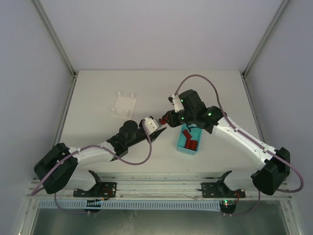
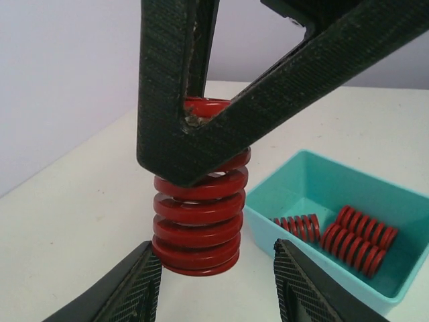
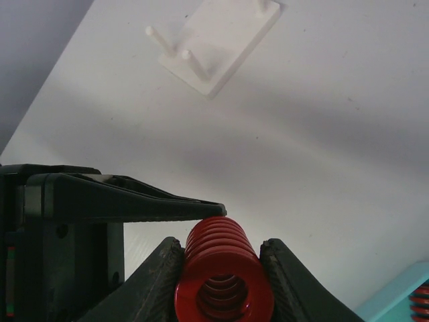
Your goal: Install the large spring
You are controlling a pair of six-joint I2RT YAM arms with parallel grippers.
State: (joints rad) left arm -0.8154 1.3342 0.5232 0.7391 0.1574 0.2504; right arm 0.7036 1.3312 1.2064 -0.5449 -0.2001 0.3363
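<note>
My right gripper (image 3: 221, 245) is shut on the large red spring (image 3: 224, 275), gripping its sides. In the left wrist view the spring (image 2: 200, 218) hangs upright from the right gripper's black fingers (image 2: 175, 100), high above the table. My left gripper (image 2: 214, 285) is open, one fingertip on each side of the spring's lower end, and I cannot tell whether they touch it. In the top view both grippers meet mid-table, left (image 1: 156, 131) and right (image 1: 166, 120). The white peg fixture (image 1: 124, 104) lies to the back left and also shows in the right wrist view (image 3: 218, 40).
A teal bin (image 1: 182, 146) with several smaller red springs (image 1: 188, 139) sits just right of the grippers; it also shows in the left wrist view (image 2: 315, 178). The enclosure's walls and frame posts stand around the table.
</note>
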